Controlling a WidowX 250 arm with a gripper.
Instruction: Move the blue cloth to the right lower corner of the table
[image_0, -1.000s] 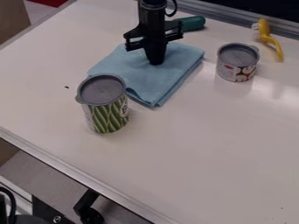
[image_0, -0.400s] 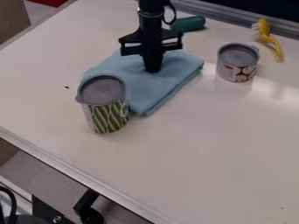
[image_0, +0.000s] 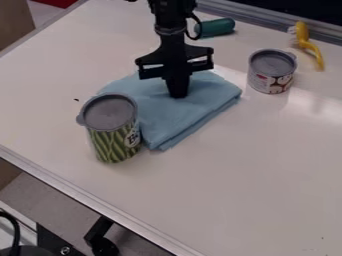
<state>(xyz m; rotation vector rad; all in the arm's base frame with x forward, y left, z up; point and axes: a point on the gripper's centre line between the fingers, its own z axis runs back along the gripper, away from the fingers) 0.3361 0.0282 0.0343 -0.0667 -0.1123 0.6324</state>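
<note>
The gripper (image_0: 178, 94) points straight down at the middle of the folded blue cloth (image_0: 190, 111), its tips pressed onto or into the fabric. Whether the tips pinch the cloth cannot be seen. The cloth lies on the upper middle of the white table (image_0: 234, 190), its lower left part touching or just behind the green-bean can.
The tall green-bean can (image_0: 115, 132) stands at the cloth's left side. A shorter can (image_0: 272, 72) stands right of the cloth. Near the back edge lie a green object (image_0: 215, 27) and a yellow brush (image_0: 306, 42). The table's metal edge (image_0: 87, 202) runs along the lower left.
The gripper has come down the view toward the near side, and the cloth has slid the same way with it. The green-bean can has shifted slightly left and nearer. The shorter can has stayed put.
</note>
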